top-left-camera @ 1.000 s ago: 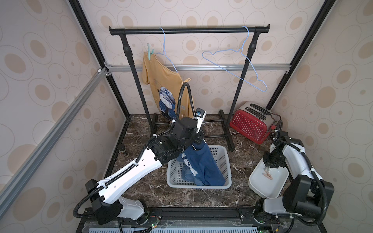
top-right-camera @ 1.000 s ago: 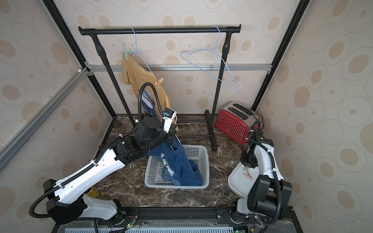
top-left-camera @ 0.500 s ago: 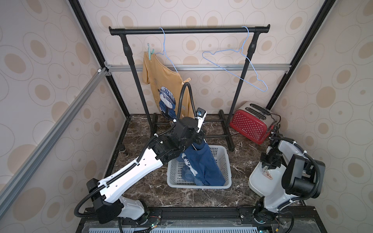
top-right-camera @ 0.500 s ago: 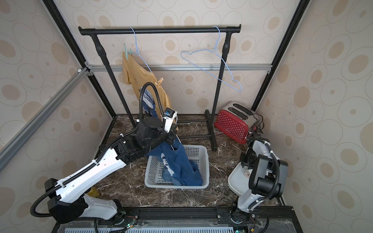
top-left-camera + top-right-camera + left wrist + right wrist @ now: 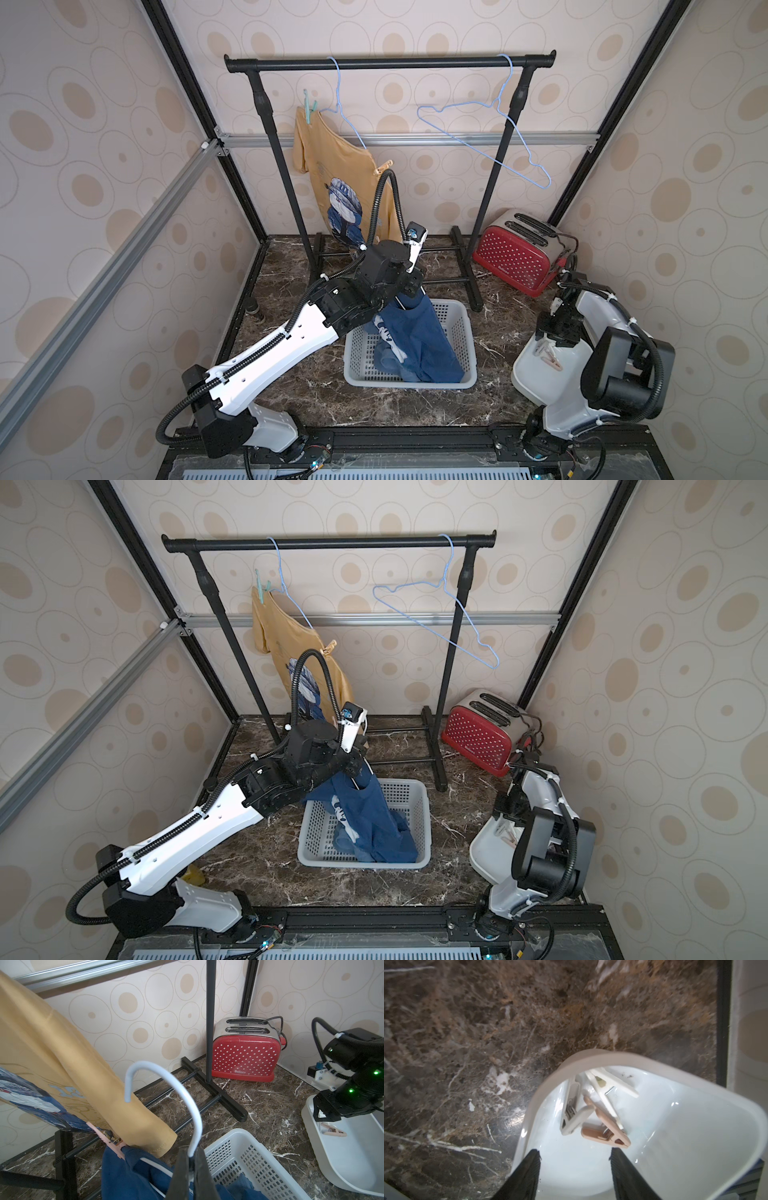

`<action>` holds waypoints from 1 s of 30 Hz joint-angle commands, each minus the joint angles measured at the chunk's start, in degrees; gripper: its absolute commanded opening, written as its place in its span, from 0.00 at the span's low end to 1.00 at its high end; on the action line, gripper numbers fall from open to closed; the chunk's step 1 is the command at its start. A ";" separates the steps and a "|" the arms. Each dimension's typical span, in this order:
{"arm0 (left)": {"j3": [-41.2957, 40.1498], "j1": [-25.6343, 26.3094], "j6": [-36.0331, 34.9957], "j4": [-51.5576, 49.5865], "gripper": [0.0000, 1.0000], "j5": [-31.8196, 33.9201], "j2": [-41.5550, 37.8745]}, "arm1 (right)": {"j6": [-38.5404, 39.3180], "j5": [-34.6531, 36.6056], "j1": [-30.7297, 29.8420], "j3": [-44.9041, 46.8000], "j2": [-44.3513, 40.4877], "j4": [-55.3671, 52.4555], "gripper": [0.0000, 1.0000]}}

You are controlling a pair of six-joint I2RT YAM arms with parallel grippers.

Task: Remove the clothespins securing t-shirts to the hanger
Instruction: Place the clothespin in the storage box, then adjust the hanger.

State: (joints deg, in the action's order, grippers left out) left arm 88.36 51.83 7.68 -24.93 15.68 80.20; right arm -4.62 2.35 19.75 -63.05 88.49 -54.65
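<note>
Over the white tub [image 5: 591, 1054] at the right of the marble table [image 5: 498, 332], the right gripper [image 5: 575, 1152] has its two black fingers [image 5: 527, 1174] spread wide and holds nothing. Under it, in the tub, lie three clothespins in a small heap, touching: a gray-white clothespin [image 5: 571, 1113], a cream clothespin [image 5: 608, 1088] and a pinkish-tan clothespin [image 5: 608, 1134]. The right arm is folded up tight, elbow high, wrist pointing down into the tub.

The left gripper [image 5: 192, 1159] is squeezed tight on the neck of a white hanger [image 5: 182, 1093], just below its hook. A blue t-shirt [image 5: 419, 340] hangs from that hanger, and its bottom lies in the gray basket [image 5: 467, 328]. A pink clothespin [image 5: 115, 1144] pinches the shirt at one end of the hanger. The left arm reaches long from the front of the table out over the basket.

On the black rack [image 5: 390, 64] at the back, a mustard t-shirt [image 5: 332, 166] with a blue picture hangs on a blue hanger [image 5: 353, 127]. A teal clothespin [image 5: 308, 112] holds its high shoulder and a tan clothespin [image 5: 383, 165] its low one. A second blue hanger [image 5: 478, 150] hangs tilted beside it. A red toaster [image 5: 513, 259] with white dots stands in the back corner.
</note>
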 commanded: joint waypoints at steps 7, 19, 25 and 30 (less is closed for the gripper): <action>3.75 0.29 0.30 -0.89 0.00 0.63 -1.15 | -1.73 -4.16 0.23 4.36 -22.46 1.00 0.67; 6.82 0.44 0.67 -2.05 0.00 1.30 0.04 | -1.21 -9.80 -7.96 4.92 -50.30 6.56 0.68; 7.93 0.54 0.96 -1.35 0.00 2.95 1.69 | -3.02 -21.87 -11.18 -0.59 -52.35 12.12 0.70; 9.69 0.46 1.85 -1.33 0.00 3.26 3.21 | -6.15 -29.66 -13.37 -3.75 -50.56 17.53 0.70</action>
State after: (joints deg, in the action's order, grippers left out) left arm 94.56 51.88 8.16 -27.53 17.54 83.00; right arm -8.34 -20.43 7.55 -65.34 36.95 -41.91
